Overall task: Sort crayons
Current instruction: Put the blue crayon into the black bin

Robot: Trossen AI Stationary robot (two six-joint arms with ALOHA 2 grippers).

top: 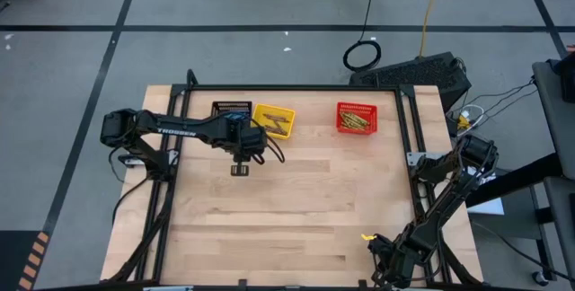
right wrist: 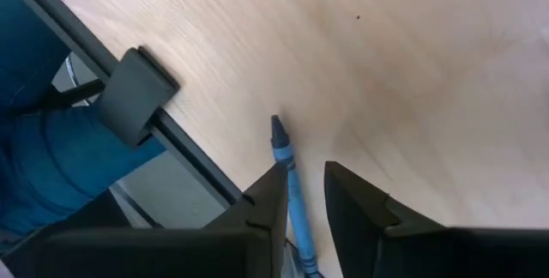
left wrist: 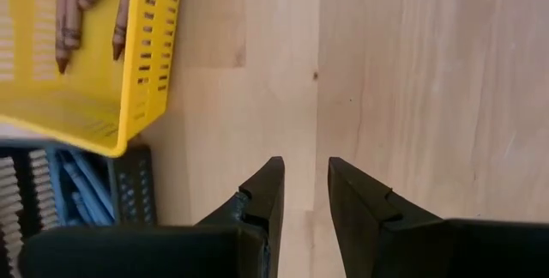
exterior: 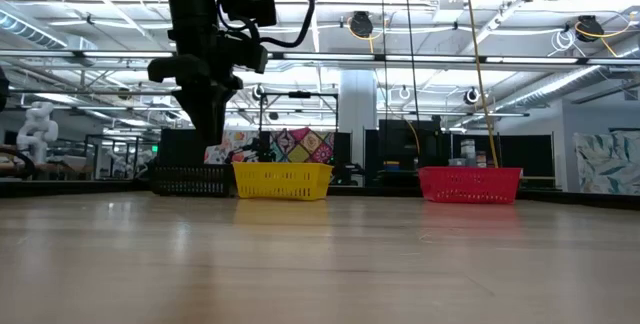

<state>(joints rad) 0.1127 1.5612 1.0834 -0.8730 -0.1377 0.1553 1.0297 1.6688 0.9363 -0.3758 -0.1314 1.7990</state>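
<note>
Blue crayon (right wrist: 290,194) between right pincer's (right wrist: 304,194) parted fingers, visible only in right wrist view.

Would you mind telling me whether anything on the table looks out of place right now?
One blue crayon lies between the right gripper fingers by the table's near edge, far from the black basket holding the other blue ones. Otherwise nothing stands out.

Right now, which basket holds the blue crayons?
The black basket, far left of the row beside the yellow basket; the yellow basket holds brown ones and the red basket yellow-green ones.
</note>
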